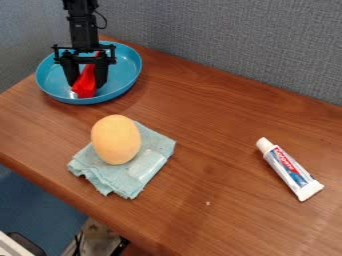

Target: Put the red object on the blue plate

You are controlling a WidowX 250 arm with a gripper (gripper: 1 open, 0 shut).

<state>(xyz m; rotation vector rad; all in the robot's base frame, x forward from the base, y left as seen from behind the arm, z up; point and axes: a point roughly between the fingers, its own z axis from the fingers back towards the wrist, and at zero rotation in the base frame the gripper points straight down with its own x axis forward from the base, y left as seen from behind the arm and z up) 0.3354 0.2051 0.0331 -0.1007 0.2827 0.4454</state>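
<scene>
The red object point(88, 81) lies in the blue plate point(128, 80) at the table's back left corner. My gripper point(83, 68) points down over the plate, its black fingers spread wide on either side of the red object. The fingers look apart from the object's sides, so the gripper is open. The lower fingertips are partly hidden against the plate's inside.
An orange egg-shaped object point(116, 139) rests on a light green cloth point(138, 166) near the table's front edge. A white toothpaste tube point(289, 167) lies at the right. A grey wall runs behind the wooden table point(214, 120).
</scene>
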